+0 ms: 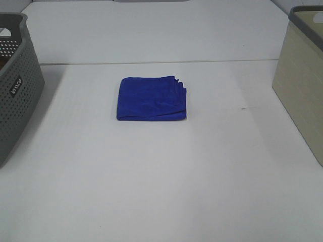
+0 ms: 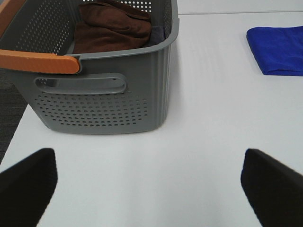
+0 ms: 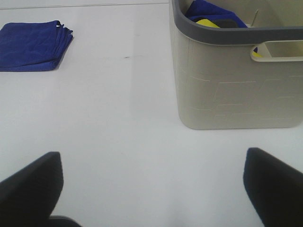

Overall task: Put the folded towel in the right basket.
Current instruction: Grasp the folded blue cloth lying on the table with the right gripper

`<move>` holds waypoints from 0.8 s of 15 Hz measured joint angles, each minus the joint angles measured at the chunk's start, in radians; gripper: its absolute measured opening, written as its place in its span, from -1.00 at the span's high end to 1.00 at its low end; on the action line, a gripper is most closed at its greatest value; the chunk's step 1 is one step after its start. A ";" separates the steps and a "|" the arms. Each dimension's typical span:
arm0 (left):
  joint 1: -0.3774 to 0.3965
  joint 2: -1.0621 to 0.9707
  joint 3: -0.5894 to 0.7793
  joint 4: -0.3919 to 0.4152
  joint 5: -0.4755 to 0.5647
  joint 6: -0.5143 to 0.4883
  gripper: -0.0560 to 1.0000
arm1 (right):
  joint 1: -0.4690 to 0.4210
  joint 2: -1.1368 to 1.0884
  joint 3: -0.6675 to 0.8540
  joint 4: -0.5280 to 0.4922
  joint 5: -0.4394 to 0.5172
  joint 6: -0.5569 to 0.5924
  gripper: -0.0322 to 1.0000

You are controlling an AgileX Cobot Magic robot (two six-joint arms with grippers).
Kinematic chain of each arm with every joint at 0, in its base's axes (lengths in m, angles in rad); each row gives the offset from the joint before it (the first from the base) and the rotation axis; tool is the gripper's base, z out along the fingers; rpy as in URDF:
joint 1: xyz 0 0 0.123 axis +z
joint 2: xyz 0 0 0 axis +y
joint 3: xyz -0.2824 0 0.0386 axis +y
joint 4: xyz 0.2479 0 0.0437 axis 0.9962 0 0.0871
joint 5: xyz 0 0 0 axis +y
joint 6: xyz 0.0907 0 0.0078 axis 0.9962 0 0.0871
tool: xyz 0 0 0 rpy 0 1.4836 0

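Observation:
A folded blue towel lies flat in the middle of the white table. It also shows in the left wrist view and in the right wrist view. The right basket is beige with a grey rim, at the table's right edge; the right wrist view shows it holding blue and yellow cloths. My left gripper is open and empty, near the grey basket, far from the towel. My right gripper is open and empty, in front of the beige basket. Neither arm shows in the exterior high view.
A grey perforated basket stands at the table's left edge; the left wrist view shows it with an orange handle and brown cloth inside. A seam crosses the table behind the towel.

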 joint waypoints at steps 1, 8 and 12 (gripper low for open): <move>0.000 0.000 0.000 0.000 0.000 0.000 -0.96 | 0.000 0.000 0.000 0.000 0.000 0.000 -0.97; 0.000 0.000 0.000 0.000 0.000 0.000 -0.96 | 0.000 0.000 0.000 0.000 0.000 0.000 -0.97; 0.000 0.000 0.000 0.000 0.000 0.000 -0.96 | 0.000 0.000 0.000 0.000 0.000 0.000 -0.97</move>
